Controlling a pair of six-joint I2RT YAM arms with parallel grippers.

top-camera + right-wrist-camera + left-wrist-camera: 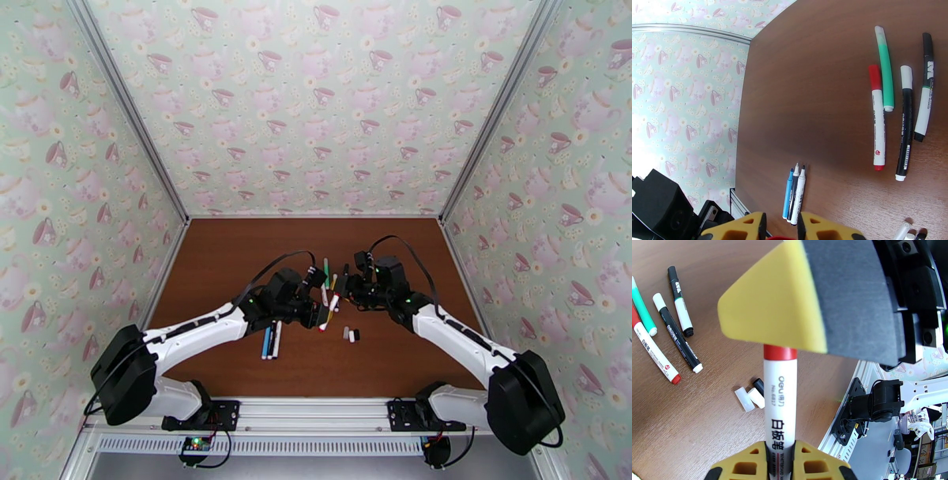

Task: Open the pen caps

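A white-barrelled pen (780, 405) with a red band is held up off the table between both arms. My left gripper (780, 455) is shut on its barrel. My right gripper (780, 229) has closed on the pen's red cap (780, 238), and its padded finger (829, 299) hides the cap in the left wrist view. In the top view the pen (329, 312) hangs tilted between the left gripper (316, 304) and the right gripper (345, 296). Three loose pen caps, two white (746, 398) and one black (759, 385), lie on the table below.
Several capped pens lie on the brown table (237, 260) beyond the grippers: a green one (884, 67), a red-capped one (877, 118) and two black-and-white ones (905, 122). Three uncapped pens (794, 193) lie together near the left arm. Patterned walls enclose the table.
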